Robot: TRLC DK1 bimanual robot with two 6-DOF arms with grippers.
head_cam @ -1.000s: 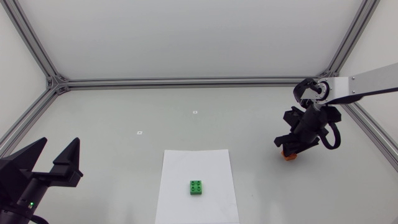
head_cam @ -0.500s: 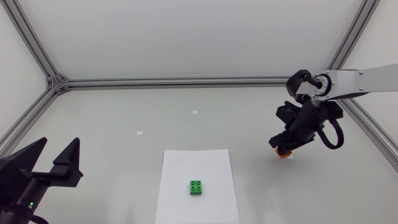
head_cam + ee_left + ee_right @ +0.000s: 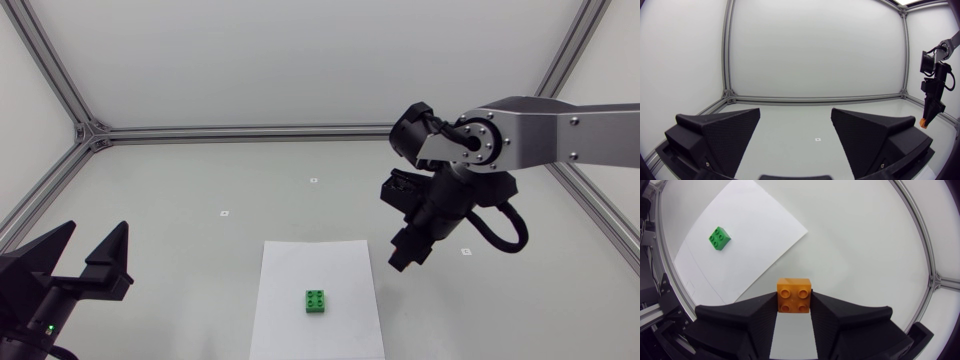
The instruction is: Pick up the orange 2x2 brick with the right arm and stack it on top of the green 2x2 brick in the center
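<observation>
While my right end effector [image 3: 403, 256] hangs above the bench [image 3: 200, 190] beside the white paper [image 3: 316, 268], clamped on the orange 2x2 brick [image 3: 794, 296], the green 2x2 brick [image 3: 317, 301] sits on that paper; my left end effector [image 3: 96, 240] rests with fingers apart.

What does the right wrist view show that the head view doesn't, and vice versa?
Only the right wrist view: the orange brick, studs up, clamped in the right gripper. In the head view that brick is hidden under the gripper.
Only the head view: the left gripper, open, at the lower left, and the right arm reaching in from the right.
Both: the right gripper, and the green brick on the paper, apart from the gripper.
</observation>
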